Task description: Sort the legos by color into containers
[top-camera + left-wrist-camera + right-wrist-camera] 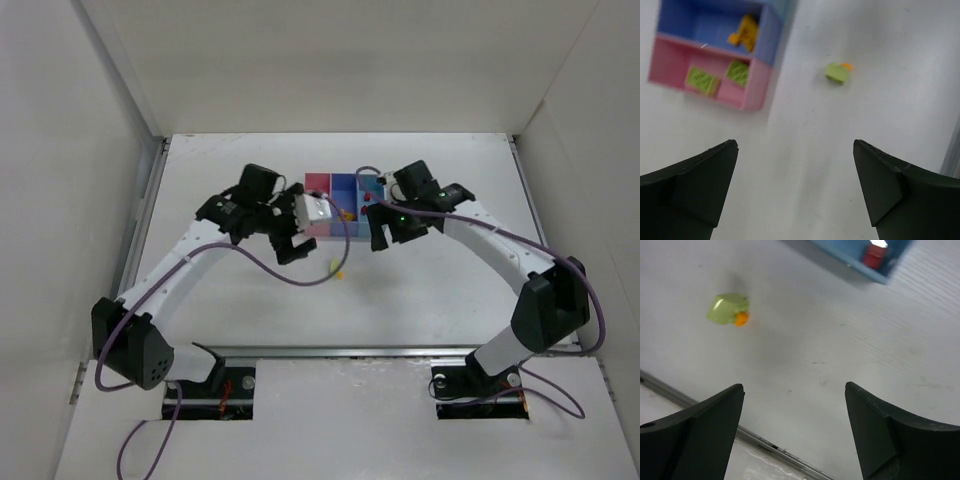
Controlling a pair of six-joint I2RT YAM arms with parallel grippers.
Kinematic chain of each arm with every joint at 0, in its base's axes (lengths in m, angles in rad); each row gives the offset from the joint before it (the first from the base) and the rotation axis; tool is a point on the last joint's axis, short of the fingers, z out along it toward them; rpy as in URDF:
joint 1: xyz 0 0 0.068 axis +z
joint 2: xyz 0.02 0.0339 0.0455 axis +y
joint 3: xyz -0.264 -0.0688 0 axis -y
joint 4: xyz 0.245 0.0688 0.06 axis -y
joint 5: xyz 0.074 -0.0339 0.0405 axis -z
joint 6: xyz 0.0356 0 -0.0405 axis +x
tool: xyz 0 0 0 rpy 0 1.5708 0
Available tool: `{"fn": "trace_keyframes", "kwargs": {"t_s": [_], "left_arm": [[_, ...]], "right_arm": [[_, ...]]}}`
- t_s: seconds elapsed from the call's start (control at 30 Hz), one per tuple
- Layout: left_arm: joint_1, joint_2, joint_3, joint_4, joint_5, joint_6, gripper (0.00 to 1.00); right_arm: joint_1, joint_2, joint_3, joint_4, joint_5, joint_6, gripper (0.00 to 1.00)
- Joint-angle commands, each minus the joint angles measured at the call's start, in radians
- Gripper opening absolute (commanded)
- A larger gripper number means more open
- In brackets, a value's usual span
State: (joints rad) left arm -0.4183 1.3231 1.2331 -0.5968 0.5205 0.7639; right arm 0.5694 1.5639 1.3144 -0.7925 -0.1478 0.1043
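A small clump of a lime brick with an orange brick stuck to it (pixel 339 268) lies on the table in front of the bins. It also shows in the left wrist view (pixel 838 72) and the right wrist view (pixel 729 310). The pink bin (pixel 757 86) holds two lime bricks (pixel 701 80). The medium blue bin (pixel 769 35) holds a yellow-orange brick (pixel 743 32). The light blue bin (pixel 850 265) holds red bricks (pixel 874 254). My left gripper (pixel 795 150) and my right gripper (pixel 794 390) are both open and empty, each above bare table near the bins, apart from the clump.
The three joined bins (pixel 344 186) stand at the table's middle back. White walls close in the left, back and right sides. A metal rail (pixel 765 442) runs along the table's near edge. Both arms reach in from the near edge and meet in front of the bins.
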Motion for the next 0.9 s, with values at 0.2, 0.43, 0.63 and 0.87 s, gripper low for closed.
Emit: {"fn": "trace_keyframes", "kwargs": {"t_s": [0.2, 0.43, 0.63, 0.87], "left_arm": [[-0.349, 0.186, 0.003, -0.084, -0.037, 0.449, 1.00], [-0.349, 0.336, 0.040, -0.037, -0.016, 0.557, 1.00], [-0.367, 0.424, 0.049, 0.060, -0.075, 0.513, 1.00], [-0.358, 0.475, 0.040, 0.123, -0.131, 0.482, 0.92]], "right_arm": [[-0.123, -0.094, -0.023, 0.039, -0.041, 0.014, 0.87], [-0.141, -0.136, -0.080, 0.059, -0.041, 0.014, 0.87], [-0.141, -0.154, -0.126, 0.090, -0.041, 0.014, 0.87], [-0.141, -0.154, -0.144, 0.099, -0.041, 0.005, 0.87]]}}
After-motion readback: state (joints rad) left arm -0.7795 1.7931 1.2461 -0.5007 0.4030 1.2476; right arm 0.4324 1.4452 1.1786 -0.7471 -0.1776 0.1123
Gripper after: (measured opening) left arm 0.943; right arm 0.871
